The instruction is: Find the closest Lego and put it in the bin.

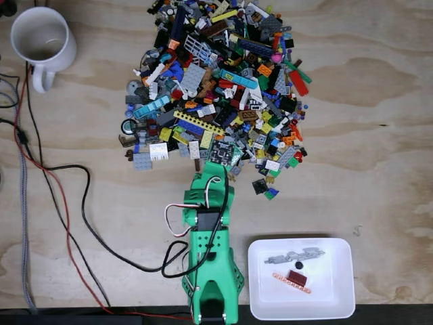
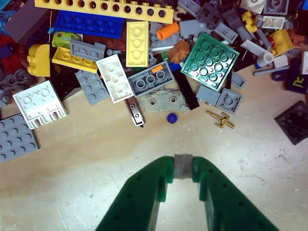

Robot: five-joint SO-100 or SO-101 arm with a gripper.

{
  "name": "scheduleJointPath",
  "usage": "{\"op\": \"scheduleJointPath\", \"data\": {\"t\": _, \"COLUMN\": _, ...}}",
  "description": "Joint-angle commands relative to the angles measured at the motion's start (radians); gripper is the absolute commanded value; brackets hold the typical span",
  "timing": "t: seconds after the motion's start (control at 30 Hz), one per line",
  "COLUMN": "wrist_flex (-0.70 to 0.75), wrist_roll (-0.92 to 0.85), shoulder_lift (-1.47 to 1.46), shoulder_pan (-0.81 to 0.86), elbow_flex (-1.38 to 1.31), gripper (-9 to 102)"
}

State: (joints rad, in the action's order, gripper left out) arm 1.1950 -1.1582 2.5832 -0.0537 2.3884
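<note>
Fixed view, from left to right: a white ceramic mug [image 1: 42, 39] stood at the top left corner of the plywood table [image 1: 379, 135], with black and red cables [image 1: 64, 203] trailing down the left side below it. A big pile of mixed Lego pieces [image 1: 216, 88] spread across the top centre. The green arm [image 1: 211, 257] reached up from the bottom edge to the pile's lower rim. At the lower right, just beside the arm's base, sat the bin [image 1: 264, 305], a shallow white tray holding a grey piece [image 1: 292, 256], a dark red brick [image 1: 296, 275] and a thin orange strip [image 1: 291, 283].

Wrist view, left to right: a white plate with clips [image 2: 39, 103] and a grey plate [image 2: 17, 137] lay at the left, a long yellow holed beam [image 2: 103, 7] ran along the top, a green studded plate [image 2: 210, 60] lay right of centre, and a small blue round stud [image 2: 172, 117] and a gold piece [image 2: 221, 119] rested apart on bare wood. The gripper [image 2: 183, 166] came in from the bottom edge, its green jaws clamped on a small grey piece [image 2: 183, 165], above the bare table short of the pile.
</note>
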Motion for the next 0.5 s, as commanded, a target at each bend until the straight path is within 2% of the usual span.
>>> {"op": "scheduleJointPath", "data": {"t": 0.0, "wrist_flex": -0.003, "wrist_roll": 0.014, "shoulder_lift": 0.015, "shoulder_pan": 0.005, "elbow_flex": -0.075, "gripper": 0}}
{"op": "scheduleJointPath", "data": {"t": 0.07, "wrist_flex": -0.015, "wrist_roll": 0.081, "shoulder_lift": -0.104, "shoulder_pan": 0.057, "elbow_flex": -0.143, "gripper": 0}}
{"op": "scheduleJointPath", "data": {"t": 0.23, "wrist_flex": 0.015, "wrist_roll": 0.387, "shoulder_lift": -0.423, "shoulder_pan": 0.233, "elbow_flex": -0.279, "gripper": 0}}
{"op": "scheduleJointPath", "data": {"t": 0.3, "wrist_flex": 0.035, "wrist_roll": 0.482, "shoulder_lift": -0.515, "shoulder_pan": 0.295, "elbow_flex": -0.298, "gripper": 6}}
{"op": "scheduleJointPath", "data": {"t": 0.4, "wrist_flex": 0.058, "wrist_roll": 0.583, "shoulder_lift": -0.594, "shoulder_pan": 0.37, "elbow_flex": -0.268, "gripper": 6}}
{"op": "scheduleJointPath", "data": {"t": 0.47, "wrist_flex": 0.048, "wrist_roll": 0.609, "shoulder_lift": -0.634, "shoulder_pan": 0.405, "elbow_flex": -0.238, "gripper": 11}}
